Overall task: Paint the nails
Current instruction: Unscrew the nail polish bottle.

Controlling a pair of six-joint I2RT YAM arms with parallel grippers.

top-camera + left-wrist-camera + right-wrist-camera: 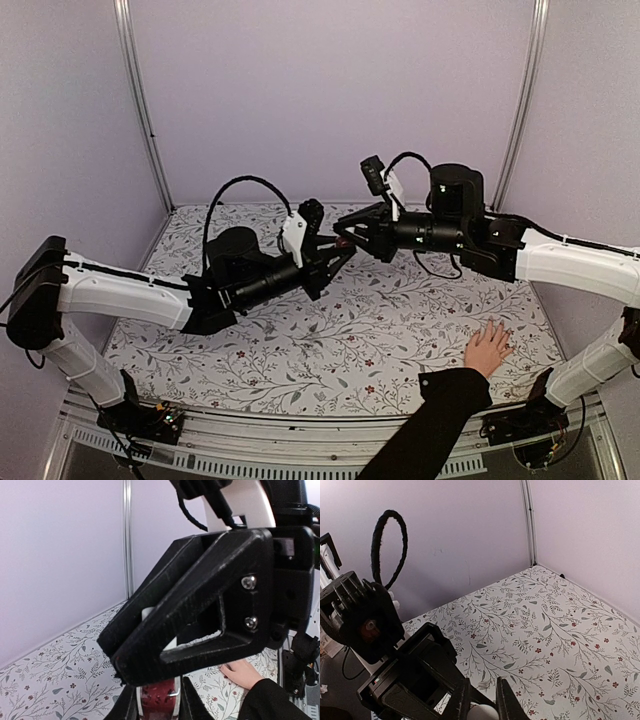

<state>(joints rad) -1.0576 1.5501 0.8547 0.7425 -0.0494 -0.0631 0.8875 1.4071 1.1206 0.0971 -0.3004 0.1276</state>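
Note:
A light-skinned hand (488, 347) with spread fingers and a black sleeve lies flat on the floral tablecloth at the right front. Its nails are too small to make out. The hand (241, 673) also shows low in the left wrist view. Above the table's middle the two grippers meet tip to tip. My left gripper (338, 256) is shut on a small dark-red bottle (159, 699), which sits between its fingers. My right gripper (483, 685) is shut on the bottle's white cap (483, 713). In the left wrist view its black fingers (165, 645) cover most of the cap.
The floral tablecloth (330, 340) covers the whole table, with lilac walls on three sides and metal posts (140, 100) in the back corners. The right arm (570, 262) reaches over the table behind the resting hand. The sleeve (430, 430) crosses the front rail.

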